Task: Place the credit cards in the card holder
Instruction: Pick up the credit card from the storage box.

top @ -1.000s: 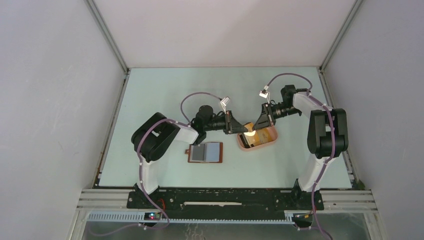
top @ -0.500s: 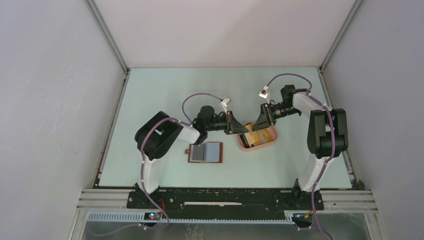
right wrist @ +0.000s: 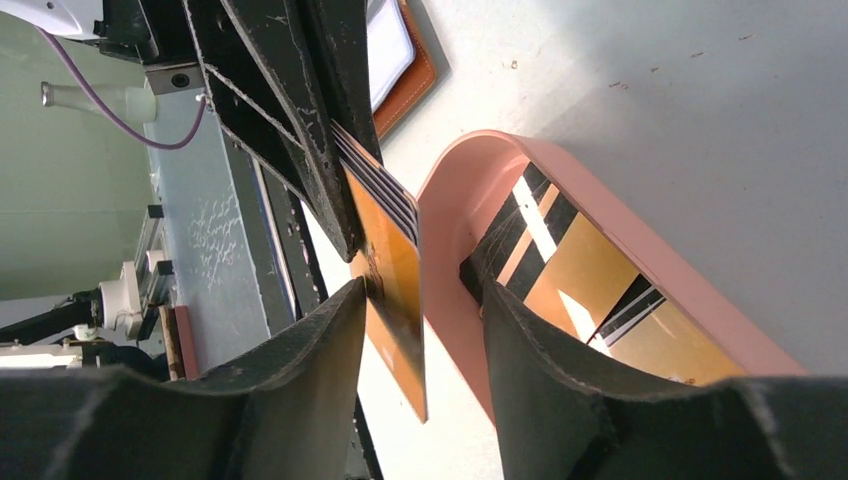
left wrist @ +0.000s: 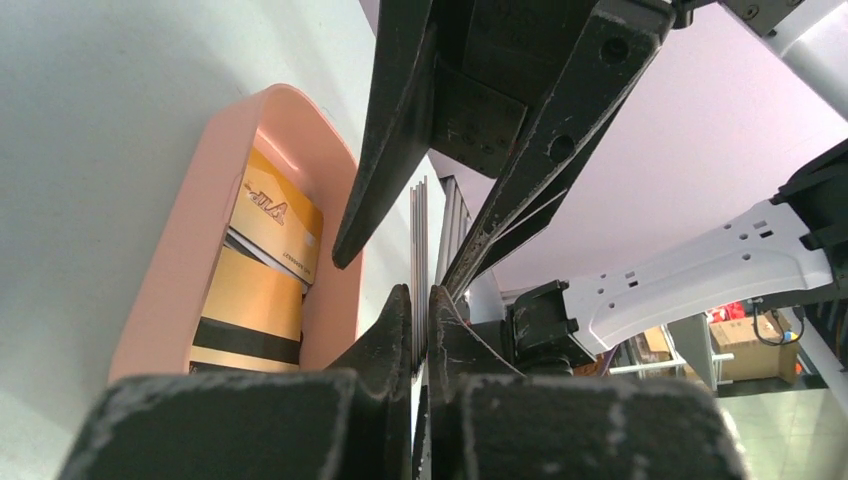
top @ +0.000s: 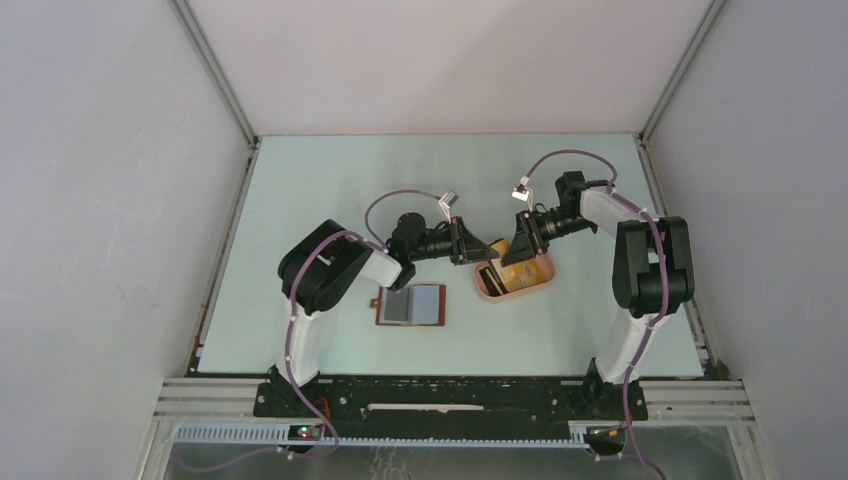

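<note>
My left gripper (left wrist: 420, 300) is shut on a thin stack of tan-yellow credit cards (left wrist: 417, 240), seen edge-on in the left wrist view. In the top view it (top: 472, 245) holds them (top: 496, 247) just above the left end of the pink tray (top: 540, 283). Facing it, my right gripper (right wrist: 425, 290) stands open, its fingers (right wrist: 540, 350) straddling the free end of the held cards (right wrist: 395, 270). More tan-yellow and black cards (right wrist: 585, 270) lie inside the tray. The reddish-brown card holder (top: 411, 305) lies open on the table to the left, grey-blue pockets up.
The pink tray (left wrist: 190, 250) sits right of the table's middle, under both grippers. Grey walls (top: 110, 200) close in the pale green table (top: 330, 180) on three sides. The right arm's white body (left wrist: 700, 270) shows behind the held cards.
My right gripper has gone from shut to half open, and is now closing again. The left gripper keeps its hold and has shifted slightly.
</note>
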`<state>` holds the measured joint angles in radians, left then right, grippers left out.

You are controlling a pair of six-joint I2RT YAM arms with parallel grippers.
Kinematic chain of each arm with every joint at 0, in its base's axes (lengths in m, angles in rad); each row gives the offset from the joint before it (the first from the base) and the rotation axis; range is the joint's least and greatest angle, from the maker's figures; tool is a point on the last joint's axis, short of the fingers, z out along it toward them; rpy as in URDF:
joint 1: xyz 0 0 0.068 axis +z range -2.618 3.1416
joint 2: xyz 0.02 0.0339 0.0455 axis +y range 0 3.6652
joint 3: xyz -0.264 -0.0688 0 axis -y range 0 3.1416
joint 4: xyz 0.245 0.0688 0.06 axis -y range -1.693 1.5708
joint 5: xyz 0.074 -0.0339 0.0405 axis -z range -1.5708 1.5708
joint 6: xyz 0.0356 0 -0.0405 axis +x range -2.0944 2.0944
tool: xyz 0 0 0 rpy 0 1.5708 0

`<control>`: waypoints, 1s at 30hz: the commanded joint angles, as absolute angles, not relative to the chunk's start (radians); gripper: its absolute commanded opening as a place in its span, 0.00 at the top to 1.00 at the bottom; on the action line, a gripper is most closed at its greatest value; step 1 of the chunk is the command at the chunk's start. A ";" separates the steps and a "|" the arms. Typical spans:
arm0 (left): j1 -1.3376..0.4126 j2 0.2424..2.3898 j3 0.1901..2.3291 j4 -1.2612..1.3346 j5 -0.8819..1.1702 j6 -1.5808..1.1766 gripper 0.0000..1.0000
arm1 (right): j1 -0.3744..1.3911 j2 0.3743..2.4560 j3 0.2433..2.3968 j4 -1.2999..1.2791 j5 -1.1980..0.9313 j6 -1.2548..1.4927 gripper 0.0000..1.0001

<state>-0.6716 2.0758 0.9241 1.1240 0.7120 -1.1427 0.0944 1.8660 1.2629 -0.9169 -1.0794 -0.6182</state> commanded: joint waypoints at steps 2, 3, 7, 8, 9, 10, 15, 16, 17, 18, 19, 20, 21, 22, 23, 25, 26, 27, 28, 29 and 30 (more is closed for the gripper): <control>-0.663 2.075 0.941 1.228 0.727 -1.195 1.00 | 0.106 1.841 1.262 -0.901 -1.100 -0.601 0.51; -0.664 2.076 0.940 1.234 0.728 -1.198 0.99 | 0.106 1.847 1.262 -0.900 -1.103 -0.599 0.54; -0.664 2.081 0.934 1.257 0.734 -1.211 0.93 | 0.103 1.864 1.280 -0.925 -1.123 -0.602 0.62; -0.664 2.082 0.935 1.262 0.736 -1.213 0.91 | 0.101 1.866 1.281 -0.930 -1.126 -0.605 0.63; -0.664 2.083 0.933 1.264 0.739 -1.216 0.89 | 0.100 1.867 1.281 -0.931 -1.128 -0.605 0.64; -0.664 2.084 0.934 1.268 0.742 -1.218 0.86 | 0.098 1.867 1.281 -0.931 -1.128 -0.605 0.65; -0.665 2.088 0.934 1.272 0.758 -1.220 0.75 | 0.085 1.872 1.285 -0.944 -1.144 -0.612 0.69; -0.666 2.090 0.935 1.272 0.761 -1.222 0.73 | 0.082 1.878 1.290 -0.954 -1.148 -0.616 0.70; -0.664 2.091 0.938 1.273 0.764 -1.223 0.72 | 0.081 1.881 1.294 -0.962 -1.153 -0.619 0.72; -0.666 2.093 0.940 1.274 0.767 -1.226 0.71 | 0.080 1.887 1.298 -0.969 -1.158 -0.622 0.74; -0.666 2.095 0.941 1.275 0.771 -1.227 0.70 | 0.078 1.891 1.301 -0.975 -1.164 -0.626 0.75; -0.668 2.095 0.944 1.275 0.773 -1.228 0.70 | 0.078 1.895 1.304 -0.980 -1.167 -0.627 0.76; -0.668 2.098 0.947 1.276 0.774 -1.229 0.69 | 0.078 1.898 1.305 -0.982 -1.170 -0.626 0.78; -0.670 2.100 0.950 1.276 0.776 -1.230 0.69 | 0.078 1.901 1.307 -0.984 -1.171 -0.626 0.78; -0.670 2.104 0.951 1.276 0.777 -1.231 0.69 | 0.077 1.903 1.307 -0.986 -1.171 -0.627 0.78; -0.670 2.109 0.955 1.275 0.781 -1.229 0.69 | 0.076 1.906 1.308 -0.988 -1.172 -0.627 0.78; -0.670 2.112 0.956 1.276 0.782 -1.229 0.69 | 0.074 1.907 1.309 -0.989 -1.171 -0.627 0.78; -0.670 2.115 0.958 1.275 0.783 -1.227 0.69 | 0.072 1.907 1.309 -0.989 -1.171 -0.627 0.78; -0.670 2.117 0.959 1.276 0.785 -1.224 0.69 | 0.069 1.907 1.310 -0.990 -1.171 -0.628 0.78; -0.670 2.119 0.960 1.275 0.787 -1.220 0.69 | 0.067 1.907 1.310 -0.990 -1.170 -0.629 0.78; -0.670 2.121 0.961 1.276 0.789 -1.218 0.69 | 0.063 1.908 1.310 -0.992 -1.169 -0.631 0.77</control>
